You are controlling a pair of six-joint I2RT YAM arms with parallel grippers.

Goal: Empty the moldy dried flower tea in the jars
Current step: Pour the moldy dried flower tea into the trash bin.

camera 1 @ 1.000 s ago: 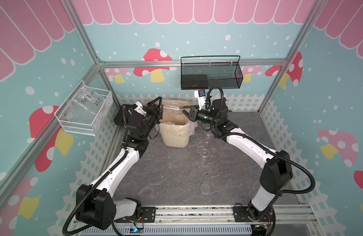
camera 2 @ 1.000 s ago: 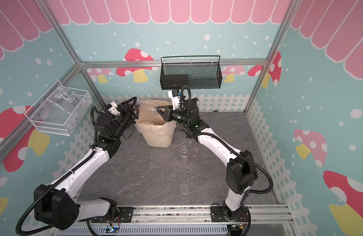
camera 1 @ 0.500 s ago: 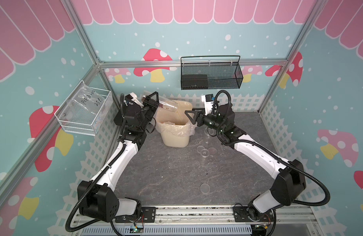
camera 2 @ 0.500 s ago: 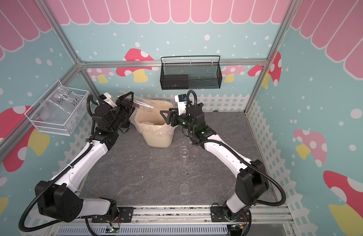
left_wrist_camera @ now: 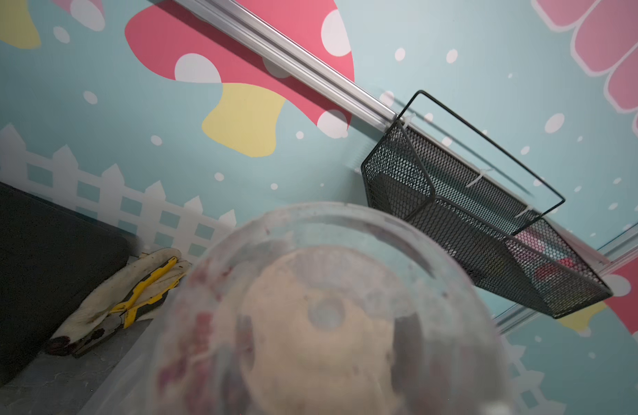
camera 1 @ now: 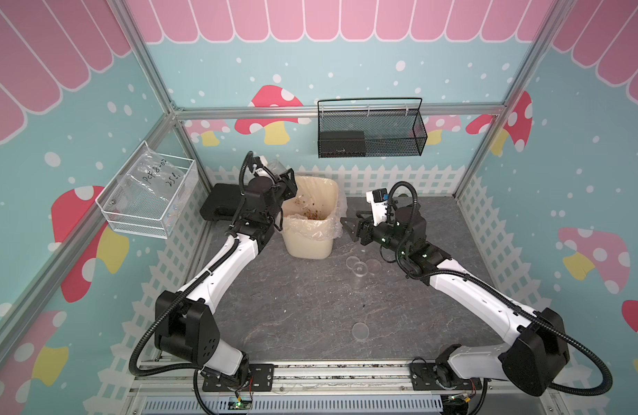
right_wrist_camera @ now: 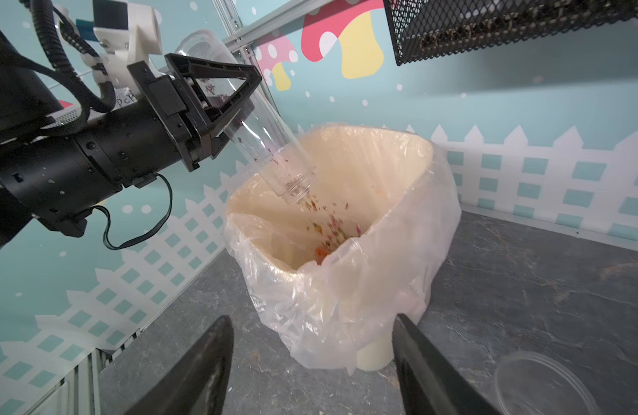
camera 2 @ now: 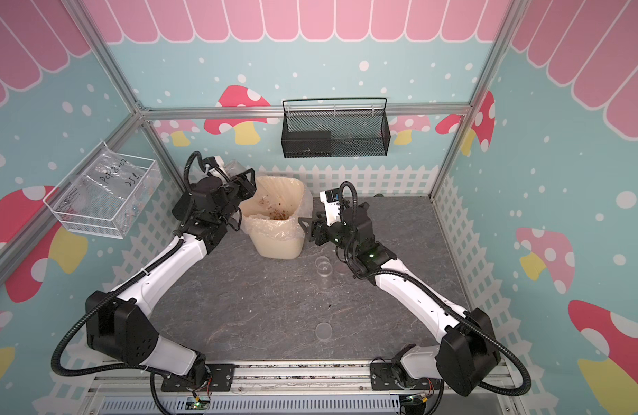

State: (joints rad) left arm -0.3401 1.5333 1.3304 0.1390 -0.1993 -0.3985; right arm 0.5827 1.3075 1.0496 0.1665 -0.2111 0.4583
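My left fingers (right_wrist_camera: 213,66) clench the jar (right_wrist_camera: 267,133) mid-body. Its long axis slants, mouth down over the bin (right_wrist_camera: 423,151). My right fingers (right_wrist_camera: 428,373) are spread, empty.

Jar (right_wrist_camera: 270,142) above bin (right_wrist_camera: 382,169), tea (right_wrist_camera: 331,222) seemingly airborne

Honestly this is looking like a robotics lab test cell dressed up as a cute set, not a real home. Aluminium frame bars (camera 1: 464,107) are holding up printed walls with cartoon mushrooms (camera 1: 274,107) and a picket fence (camera 1: 382,176). The left arm (camera 1: 224,266) and right arm (camera 1: 472,291) are sitting bolted to a rail (camera 1: 328,375) fronting the grey tabletop (camera 1: 310,305). A black mesh basket (camera 1: 371,133) and a white wire basket (camera 1: 148,201) are hanging off the walls.
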